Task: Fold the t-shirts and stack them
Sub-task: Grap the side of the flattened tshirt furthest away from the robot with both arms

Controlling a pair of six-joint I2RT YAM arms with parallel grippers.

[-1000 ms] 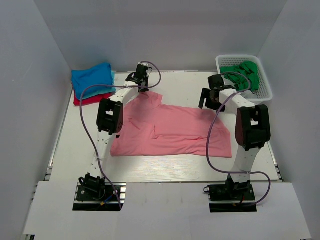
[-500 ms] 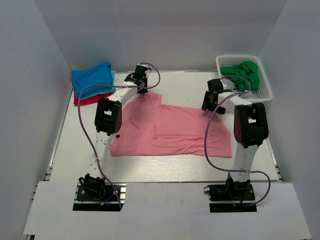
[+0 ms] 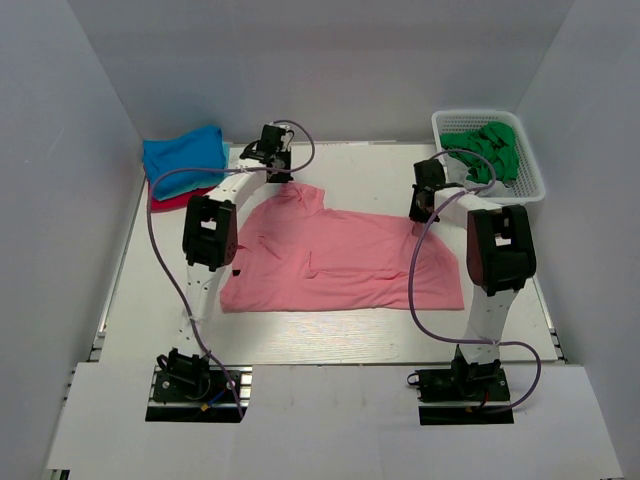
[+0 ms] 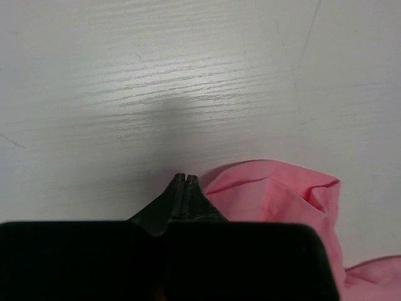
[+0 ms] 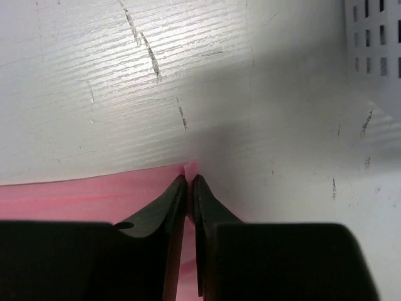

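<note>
A salmon-pink t-shirt (image 3: pixel 345 262) lies spread flat in the middle of the table. My right gripper (image 3: pixel 420 212) is at its far right corner, shut on the cloth edge. In the right wrist view a pink nub (image 5: pixel 191 168) pokes out between the tips of the right gripper (image 5: pixel 190 179). My left gripper (image 3: pixel 273 172) hovers at the shirt's far left corner. In the left wrist view the left gripper (image 4: pixel 186 178) is shut with nothing showing between the fingers, and a bunched pink fold (image 4: pixel 276 191) lies just to its right. A folded bright blue t-shirt (image 3: pixel 183 153) rests on a red one (image 3: pixel 168 201) at the back left.
A white slotted basket (image 3: pixel 533 178) at the back right holds crumpled green t-shirts (image 3: pixel 488 148); its wall (image 5: pixel 376 44) shows in the right wrist view. Grey walls enclose the table on three sides. The right arm's purple cable loops over the shirt's right side; the left arm's loops outside the shirt.
My right gripper has moved in to the shirt's far right corner and shut on its edge. My left gripper has drifted a little left and back, still shut. The shirt has not moved.
</note>
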